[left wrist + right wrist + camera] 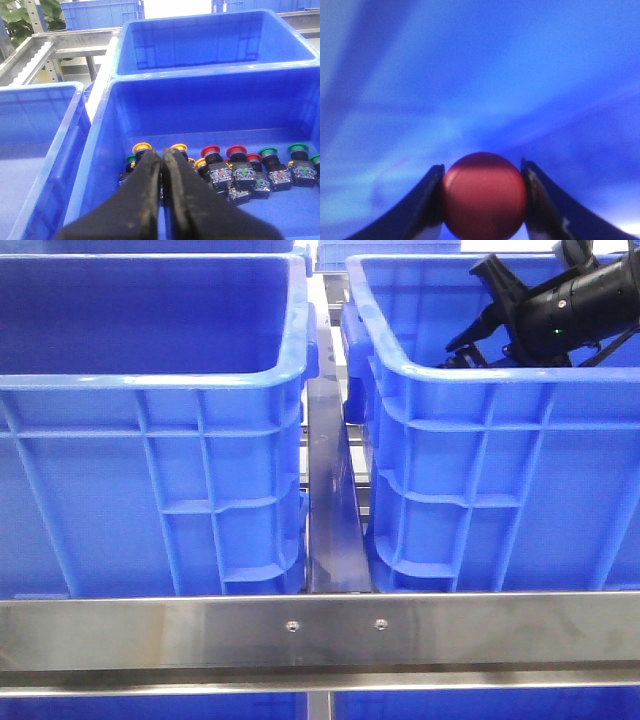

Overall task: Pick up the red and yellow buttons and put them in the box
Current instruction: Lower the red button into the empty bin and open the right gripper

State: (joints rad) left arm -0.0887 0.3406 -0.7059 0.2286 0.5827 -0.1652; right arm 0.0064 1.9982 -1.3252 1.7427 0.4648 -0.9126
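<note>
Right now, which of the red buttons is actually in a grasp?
The red button in the right wrist view: it sits clamped between the right gripper's jaws. The other red ones lie loose in the crate.

blue crates (150, 470): 2 in the front view | red buttons (235, 150): 3 among those lying in the crate (left wrist view), plus 1 (484, 195) between the right fingers | yellow buttons (142, 147): 3 | green buttons (268, 151): at least 3 (more partly hidden)
</note>
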